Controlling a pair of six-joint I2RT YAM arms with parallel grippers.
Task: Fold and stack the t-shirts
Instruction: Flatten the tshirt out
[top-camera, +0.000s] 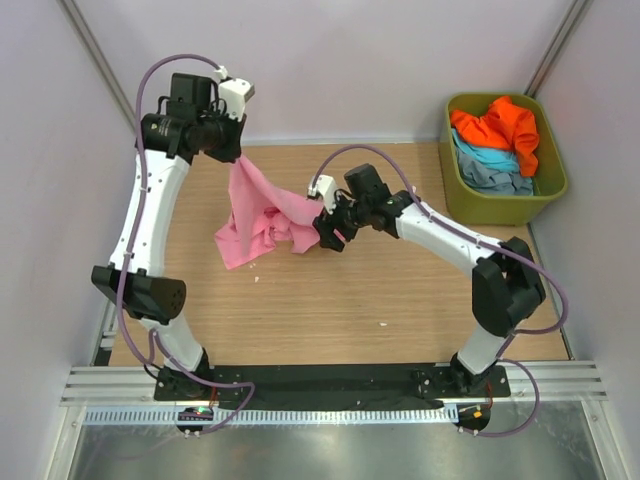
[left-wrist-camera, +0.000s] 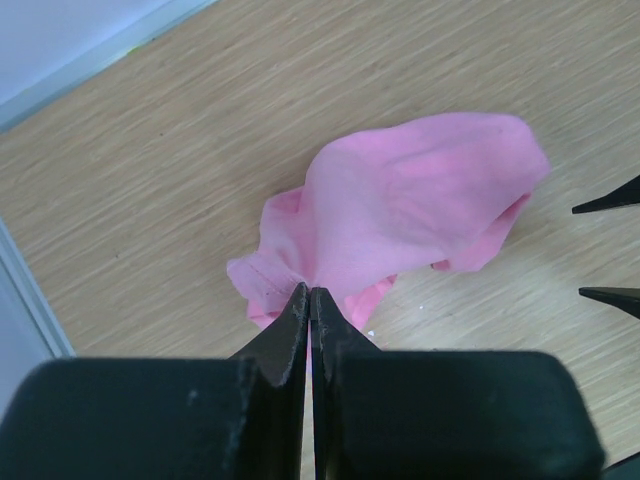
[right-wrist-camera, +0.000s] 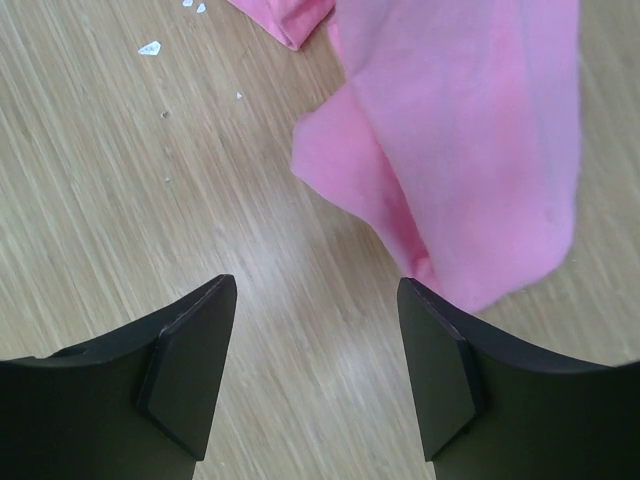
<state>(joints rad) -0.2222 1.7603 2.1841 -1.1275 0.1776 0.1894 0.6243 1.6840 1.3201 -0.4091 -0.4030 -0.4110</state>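
The pink tee (top-camera: 262, 215) hangs crumpled from the left gripper (left-wrist-camera: 309, 292) over the far left of the table (top-camera: 350, 310), with its lower part bunched on the wood. The left wrist view shows the jaws pressed together with a sliver of pink pinched between them, a detail the top view hides. The right gripper (right-wrist-camera: 318, 285) stands just beside the tee's right edge with its jaws spread and nothing between them. Its own camera shows a pink fold by one finger, and whether they touch I cannot tell. It also shows white flecks (right-wrist-camera: 150, 47) on the wood. Only the top view shows the tub (top-camera: 495, 210) at the far right, holding an orange tee (top-camera: 505, 125), a light blue tee (top-camera: 485, 157) and a grey-blue tee (top-camera: 500, 178).
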